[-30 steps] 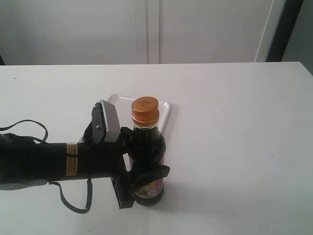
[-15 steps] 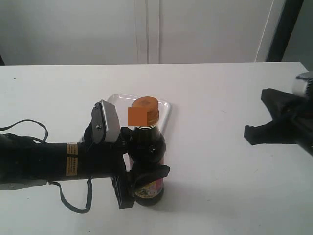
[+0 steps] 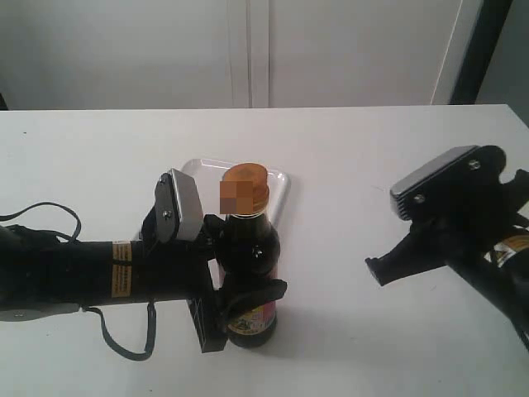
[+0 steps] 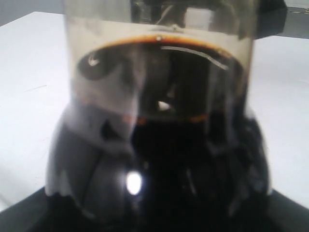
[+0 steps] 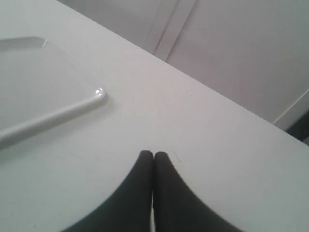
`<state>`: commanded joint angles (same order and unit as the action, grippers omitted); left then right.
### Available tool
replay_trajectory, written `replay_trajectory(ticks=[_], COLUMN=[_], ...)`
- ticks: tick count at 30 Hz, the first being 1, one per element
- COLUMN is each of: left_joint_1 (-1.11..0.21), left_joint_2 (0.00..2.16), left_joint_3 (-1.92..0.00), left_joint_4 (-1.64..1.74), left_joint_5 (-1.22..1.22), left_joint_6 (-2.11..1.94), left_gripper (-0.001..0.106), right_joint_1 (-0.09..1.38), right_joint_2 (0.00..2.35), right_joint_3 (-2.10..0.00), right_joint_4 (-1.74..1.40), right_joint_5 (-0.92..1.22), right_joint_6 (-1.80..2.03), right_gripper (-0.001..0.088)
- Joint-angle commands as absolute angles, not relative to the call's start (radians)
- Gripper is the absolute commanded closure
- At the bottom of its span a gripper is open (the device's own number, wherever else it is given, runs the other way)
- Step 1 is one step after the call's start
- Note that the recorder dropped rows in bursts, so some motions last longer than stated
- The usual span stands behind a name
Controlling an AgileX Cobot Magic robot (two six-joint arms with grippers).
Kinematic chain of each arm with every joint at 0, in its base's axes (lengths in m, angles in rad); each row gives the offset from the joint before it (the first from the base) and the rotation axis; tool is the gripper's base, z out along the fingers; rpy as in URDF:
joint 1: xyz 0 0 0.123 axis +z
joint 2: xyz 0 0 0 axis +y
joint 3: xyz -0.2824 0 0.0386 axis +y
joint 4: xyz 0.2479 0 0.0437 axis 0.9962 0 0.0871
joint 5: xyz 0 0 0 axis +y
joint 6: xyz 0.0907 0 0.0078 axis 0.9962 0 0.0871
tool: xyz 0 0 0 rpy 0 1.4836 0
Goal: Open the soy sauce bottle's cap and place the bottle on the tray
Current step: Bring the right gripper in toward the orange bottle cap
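Near the desk's front edge, the left hand point(image 3: 248, 302) grips the soy sauce bottle point(image 3: 250, 273), cap point(image 3: 245, 188) unopened, just before the tray point(image 3: 279, 184). Right hand point(image 5: 153, 157), clenched empty, hovers rightward; both steps remain.

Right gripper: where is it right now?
In the exterior view the right gripper, shut, hangs over bare table right of the soy sauce bottle, well apart from it.

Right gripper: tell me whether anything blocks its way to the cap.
Nothing visible does. Only bare table lies between the right gripper, fingers shut, and the cap. The left gripper grips the bottle low on its body, clear of the cap.
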<state>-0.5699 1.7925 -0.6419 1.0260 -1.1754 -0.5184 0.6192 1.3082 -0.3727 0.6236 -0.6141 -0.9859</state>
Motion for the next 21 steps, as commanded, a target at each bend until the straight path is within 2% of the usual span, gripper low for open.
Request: replay_trajectory(ticks=[5, 21], left_joint_1=[-0.57, -0.57], left_joint_2=[1.793, 1.793], left_joint_3=[-0.642, -0.642], left_joint_4=[1.026, 1.026], left_joint_5=[-1.174, -1.109], left_joint_6=[-0.518, -0.518], left_gripper=[0.105, 0.105], right_joint_1=[0.71, 0.901], right_joint_2=[1.32, 1.276], right_joint_3=[-0.422, -0.457], right_joint_4=[0.795, 0.892], right_joint_5=[-0.619, -0.651], right_joint_6=[-1.272, -1.358], right_gripper=[0.0868, 0.0868])
